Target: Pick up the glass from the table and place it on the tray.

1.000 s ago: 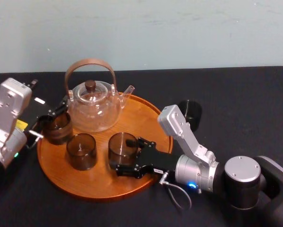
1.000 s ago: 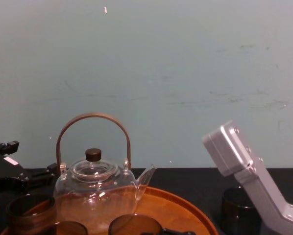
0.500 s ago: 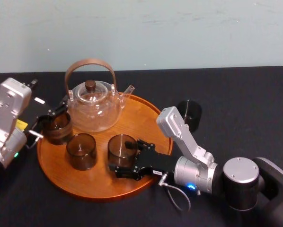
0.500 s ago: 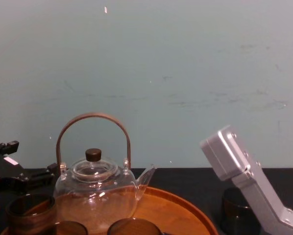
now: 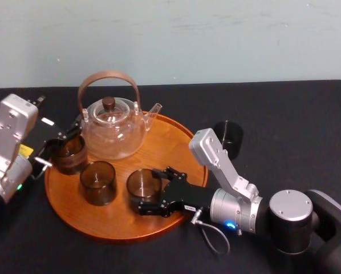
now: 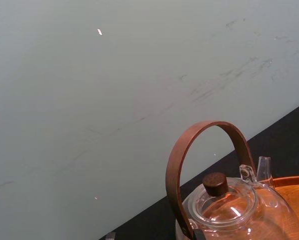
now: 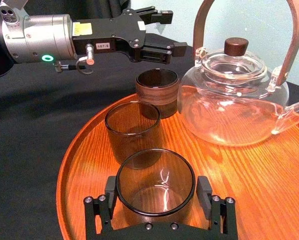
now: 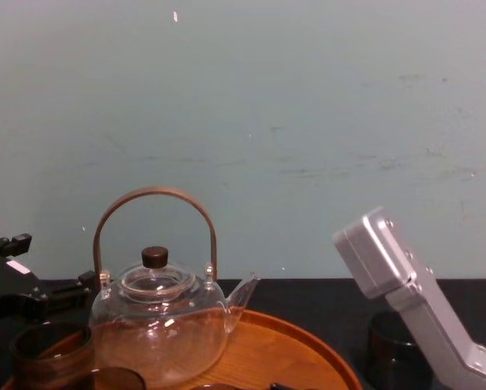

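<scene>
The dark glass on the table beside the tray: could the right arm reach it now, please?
Probably not yet: the right gripper is open around a second glass over the tray; the table glass lies unobstructed nearby.

Even, soft indoor light, likely overhead; faint shadows on tray [image 5: 165, 145]; small glints on teapot [image 7: 234, 95].

Setting: robotics lab test bench. Evidence: flat table draped in black cloth [image 5: 290, 114]; bare, scuffed pale blue-green wall [image 5: 227, 40] behind.
</scene>
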